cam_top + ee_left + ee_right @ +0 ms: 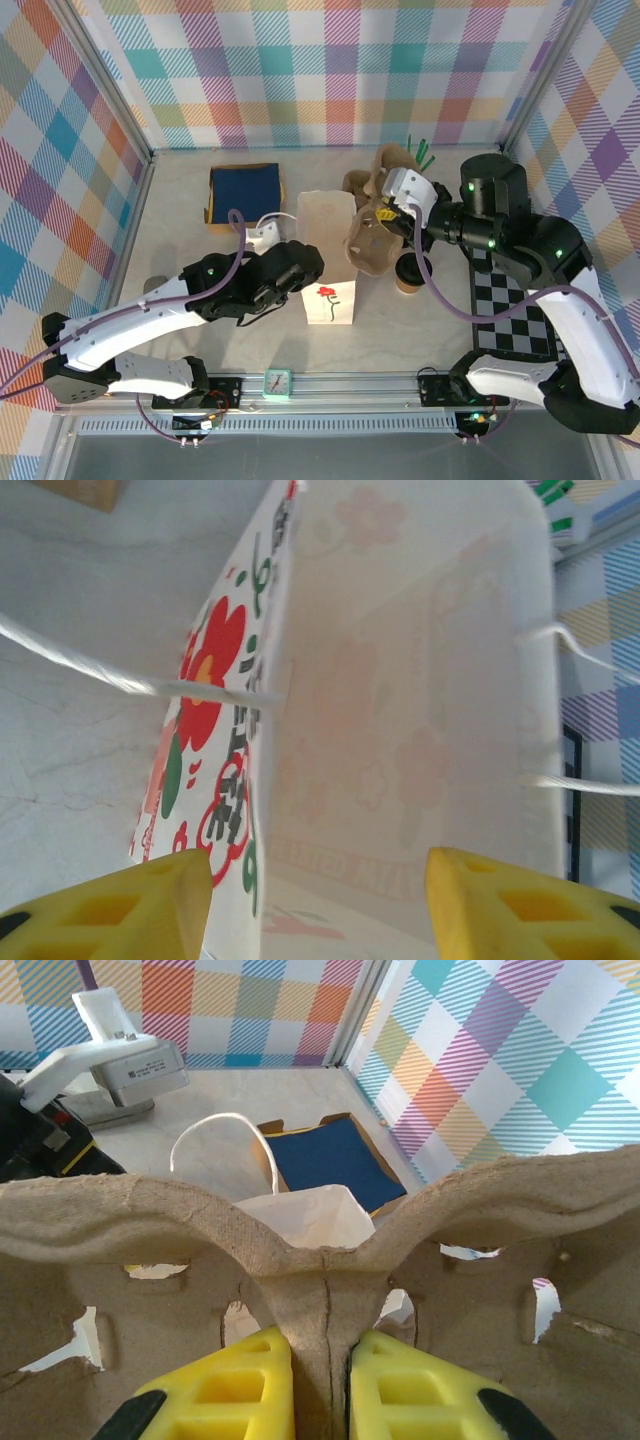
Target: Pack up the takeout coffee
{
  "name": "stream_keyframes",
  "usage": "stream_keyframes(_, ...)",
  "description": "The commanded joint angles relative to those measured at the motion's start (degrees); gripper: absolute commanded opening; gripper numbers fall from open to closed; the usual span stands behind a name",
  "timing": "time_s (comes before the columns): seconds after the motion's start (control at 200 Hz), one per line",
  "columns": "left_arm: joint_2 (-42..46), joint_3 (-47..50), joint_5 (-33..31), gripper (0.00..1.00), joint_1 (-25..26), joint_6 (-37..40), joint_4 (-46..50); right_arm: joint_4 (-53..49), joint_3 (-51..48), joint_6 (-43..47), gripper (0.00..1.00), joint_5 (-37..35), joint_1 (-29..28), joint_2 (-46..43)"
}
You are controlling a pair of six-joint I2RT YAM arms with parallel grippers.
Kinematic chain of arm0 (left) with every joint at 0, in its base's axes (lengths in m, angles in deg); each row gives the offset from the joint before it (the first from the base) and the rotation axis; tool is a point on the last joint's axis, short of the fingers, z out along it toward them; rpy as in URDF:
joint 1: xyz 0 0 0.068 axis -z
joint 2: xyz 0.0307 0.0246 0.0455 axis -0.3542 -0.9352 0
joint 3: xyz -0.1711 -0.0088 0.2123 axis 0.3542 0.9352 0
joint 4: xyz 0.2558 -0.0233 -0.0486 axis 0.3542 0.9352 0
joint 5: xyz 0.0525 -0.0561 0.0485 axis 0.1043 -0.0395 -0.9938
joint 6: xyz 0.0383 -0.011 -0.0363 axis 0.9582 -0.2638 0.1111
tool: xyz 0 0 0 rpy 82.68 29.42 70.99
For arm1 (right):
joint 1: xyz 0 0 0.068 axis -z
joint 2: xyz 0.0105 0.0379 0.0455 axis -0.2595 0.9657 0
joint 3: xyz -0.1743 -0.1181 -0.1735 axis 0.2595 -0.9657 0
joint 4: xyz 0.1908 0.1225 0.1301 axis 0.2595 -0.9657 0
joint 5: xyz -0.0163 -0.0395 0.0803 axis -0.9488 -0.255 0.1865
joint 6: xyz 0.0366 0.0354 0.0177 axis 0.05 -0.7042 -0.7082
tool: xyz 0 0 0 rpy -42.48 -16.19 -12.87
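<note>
The takeout coffee (pixel 409 271), a small brown cup under a black lid, stands on the table just right of the white paper bag (pixel 328 250) with the red flower print. My right gripper (pixel 388 213) holds a brown pulp cup carrier (pixel 372 240) tilted above the bag's right side. In the right wrist view the gripper (pixel 320 1385) is shut on the carrier's (pixel 480 1260) middle rib. My left gripper (pixel 308 272) is at the bag's left wall. In the left wrist view it (pixel 320 910) is open, looking into the bag (pixel 400 710), whose left wall runs between the fingers.
A shallow cardboard box with a dark blue inside (pixel 243 190) lies at the back left. More brown pulp pieces (pixel 385 165) and green sticks (pixel 420 150) sit at the back. A black-and-white checkered mat (pixel 510 300) lies right, and a small timer (pixel 276 381) sits on the front rail.
</note>
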Motion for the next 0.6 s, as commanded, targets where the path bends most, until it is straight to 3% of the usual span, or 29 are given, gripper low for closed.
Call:
stream_keyframes(0.0,0.8,-2.5,-3.4,0.59,1.0,2.3,2.0,-0.5,2.4,1.2,0.17,1.5,-0.6,1.2)
stream_keyframes(0.285,5.6,-4.5,-8.7,0.63,-0.2,9.1,5.3,-3.4,8.1,3.7,0.20,5.1,-1.6,7.1)
stream_keyframes(0.595,13.5,-0.2,4.4,0.65,-16.0,17.5,2.8,-9.9,15.7,6.5,0.21,8.8,-2.1,16.9)
